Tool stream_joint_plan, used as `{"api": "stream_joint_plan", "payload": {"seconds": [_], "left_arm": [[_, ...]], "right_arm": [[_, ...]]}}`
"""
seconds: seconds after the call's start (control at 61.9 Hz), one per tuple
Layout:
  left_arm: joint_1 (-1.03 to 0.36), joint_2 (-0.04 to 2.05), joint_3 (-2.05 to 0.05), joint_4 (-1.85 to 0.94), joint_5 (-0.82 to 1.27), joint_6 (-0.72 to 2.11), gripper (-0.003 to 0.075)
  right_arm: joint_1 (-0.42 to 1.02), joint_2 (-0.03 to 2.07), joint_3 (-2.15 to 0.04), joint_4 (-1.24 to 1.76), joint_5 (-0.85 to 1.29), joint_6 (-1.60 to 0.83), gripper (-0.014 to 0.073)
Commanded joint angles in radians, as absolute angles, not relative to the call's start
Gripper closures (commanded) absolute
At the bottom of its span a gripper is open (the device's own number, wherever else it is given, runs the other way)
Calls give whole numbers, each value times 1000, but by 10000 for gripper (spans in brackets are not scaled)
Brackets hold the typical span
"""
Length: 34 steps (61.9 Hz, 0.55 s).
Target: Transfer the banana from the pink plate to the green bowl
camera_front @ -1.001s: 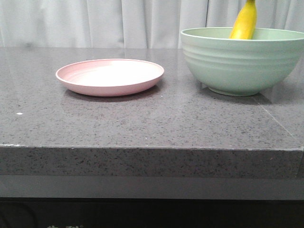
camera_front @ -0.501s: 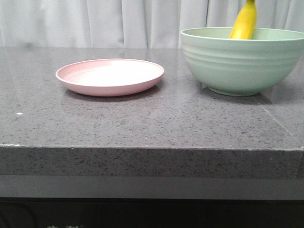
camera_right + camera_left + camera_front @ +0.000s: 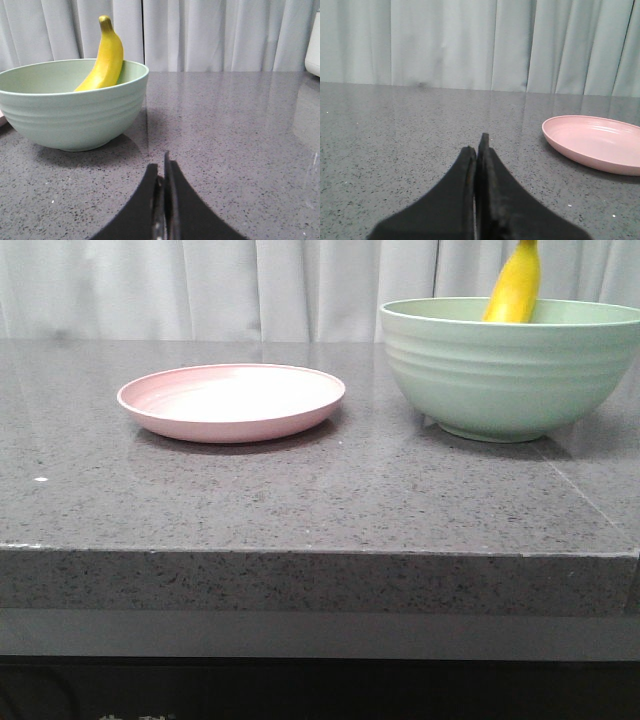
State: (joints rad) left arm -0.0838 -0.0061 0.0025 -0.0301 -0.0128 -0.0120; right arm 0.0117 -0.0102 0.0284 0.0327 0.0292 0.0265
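The banana leans upright inside the green bowl at the right of the grey counter, its stem end poking above the rim; the right wrist view shows the banana resting against the far wall of the bowl. The pink plate lies bare to the bowl's left, and the left wrist view catches this plate off to one side. My left gripper is shut with nothing in it, low over bare counter. My right gripper is shut too, holding nothing, well short of the bowl.
The grey speckled counter ends in a thick front edge. A pale curtain hangs behind it. A white object stands at the far edge in the right wrist view.
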Motion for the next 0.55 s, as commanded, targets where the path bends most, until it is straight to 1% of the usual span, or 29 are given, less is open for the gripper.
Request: {"api": "stream_joint_plan", "payload": {"seconds": [0.0, 0.162, 0.533], "left_arm": [[-83, -30, 7, -31, -97, -21, 738], [-83, -30, 7, -31, -97, -21, 738], [-83, -30, 7, -31, -97, -21, 738]], "right_arm": [[5, -34, 23, 34, -55, 26, 662], [-25, -34, 23, 34, -55, 26, 662], [-25, -34, 23, 34, -55, 26, 662]]}}
